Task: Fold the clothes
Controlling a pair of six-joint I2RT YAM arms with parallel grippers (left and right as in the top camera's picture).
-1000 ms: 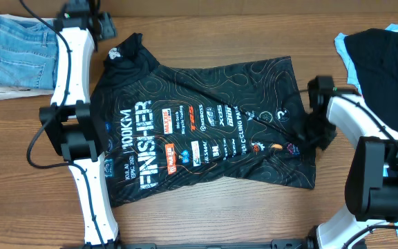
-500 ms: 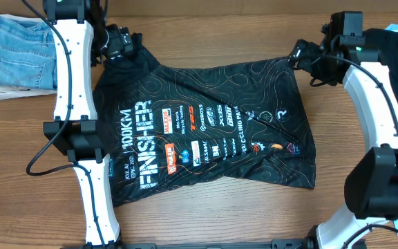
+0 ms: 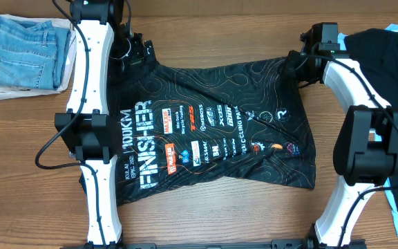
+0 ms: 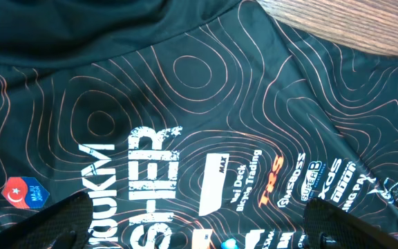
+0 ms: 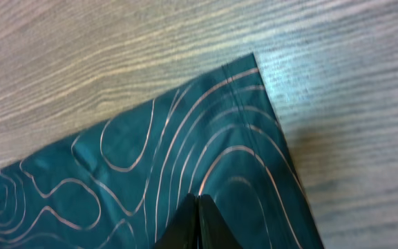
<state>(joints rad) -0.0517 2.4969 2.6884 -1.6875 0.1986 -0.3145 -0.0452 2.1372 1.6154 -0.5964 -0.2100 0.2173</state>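
Pincer check: left pincer (image 4: 202, 221) open, right pincer (image 5: 197, 216) closed

Your left pincer stands wide open, with its fingers spread over the shirt (image 3: 213, 131) just above the FINISHER lettering at the collar end. Your right pincer has its tips pressed together on the shirt's far-right hem corner. You can't tell from the wrist view whether any cloth is caught. The shirt lies spread out, print up, mid-tabletop (image 3: 206, 221) between both arms. Folded jeans (image 3: 23, 41) sit at the far-left corner and a black garment (image 3: 385, 62) at the far right.
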